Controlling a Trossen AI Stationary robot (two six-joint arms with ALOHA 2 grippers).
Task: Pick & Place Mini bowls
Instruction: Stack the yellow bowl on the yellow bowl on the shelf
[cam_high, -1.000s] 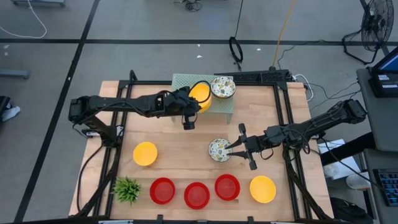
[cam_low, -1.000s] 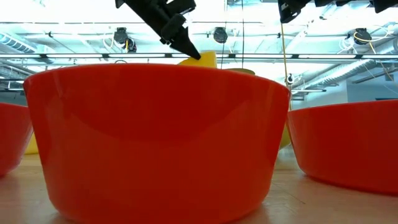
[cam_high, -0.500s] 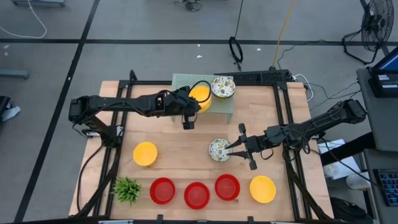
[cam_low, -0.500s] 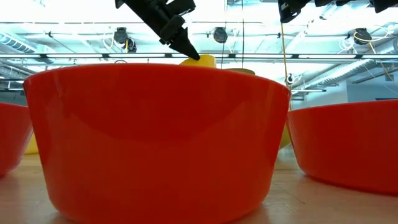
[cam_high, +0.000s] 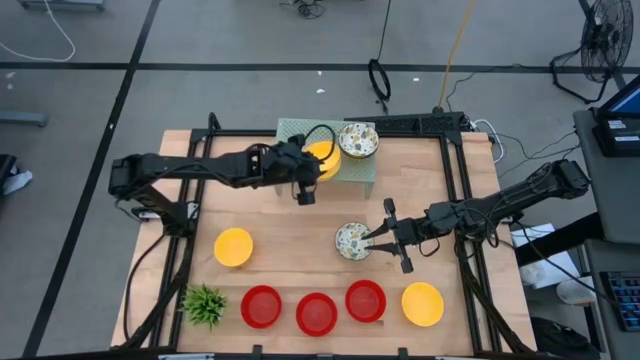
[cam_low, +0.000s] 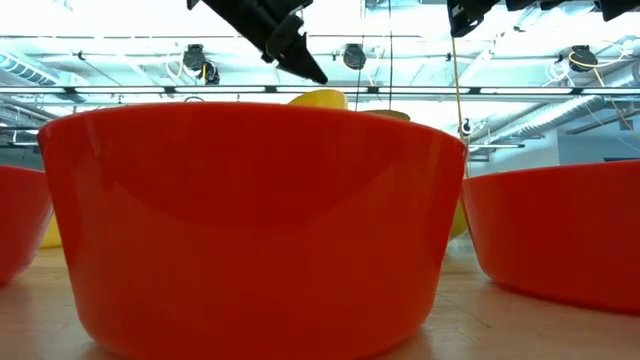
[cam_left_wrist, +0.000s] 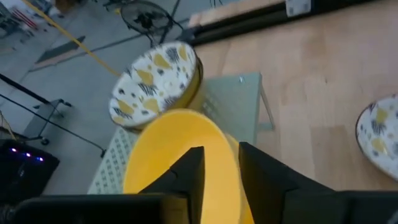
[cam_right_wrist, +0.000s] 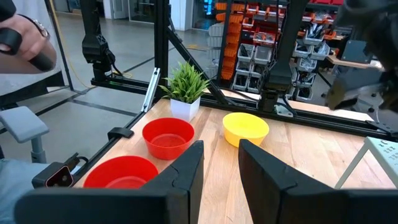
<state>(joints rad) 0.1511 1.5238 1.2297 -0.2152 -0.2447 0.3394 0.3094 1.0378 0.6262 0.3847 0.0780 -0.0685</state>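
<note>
Yellow bowl (cam_high: 322, 156) on mesh stand (cam_high: 358, 168), upper centre | left gripper (cam_high: 303, 190) just beside it, narrowly parted, empty | right gripper (cam_high: 392, 236) centre-right, slightly parted high above speckled bowl (cam_high: 351, 240)

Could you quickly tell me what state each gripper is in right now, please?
Left gripper: open, over the plain yellow bowl on the pale green mesh stand.
Right gripper: open, holding nothing.

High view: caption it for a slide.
Left gripper beside the plain yellow mini bowl on the pale green mesh stand; right gripper high above a speckled whitish bowl.
</note>
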